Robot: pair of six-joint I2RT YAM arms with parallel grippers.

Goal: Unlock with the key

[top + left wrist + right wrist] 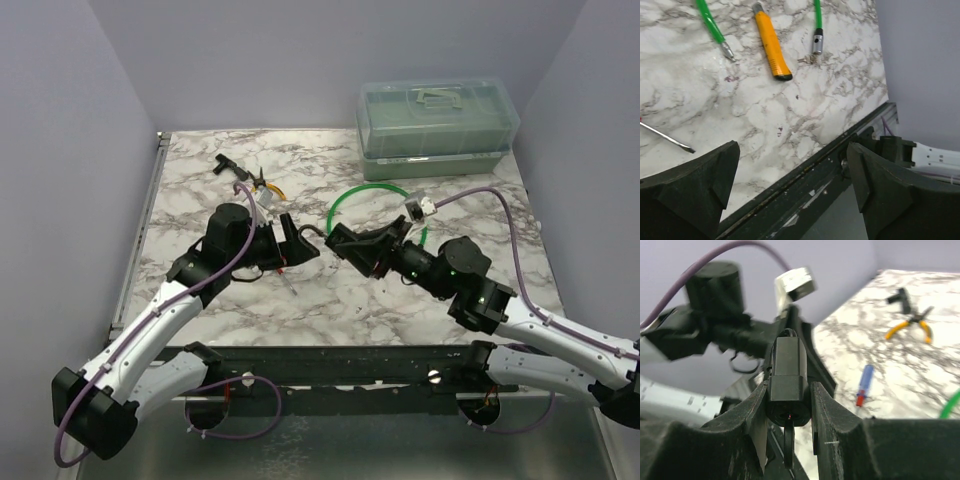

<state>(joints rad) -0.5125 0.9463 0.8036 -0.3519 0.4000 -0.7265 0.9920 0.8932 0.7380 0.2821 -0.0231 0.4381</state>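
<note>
Key (pixel 808 59), tiny, flat and silver, lies on the marble table (pixel 740 100) right by the metal tip of the green cable (pixel 817 20), near the orange utility knife (pixel 771 42). Bare marble runs from it to the black edge rail (pixel 805 180). The left gripper (pixel 792 160) hangs spread wide, holding nothing; the right gripper (pixel 788 390) clamps the black padlock (pixel 787 360).
</note>
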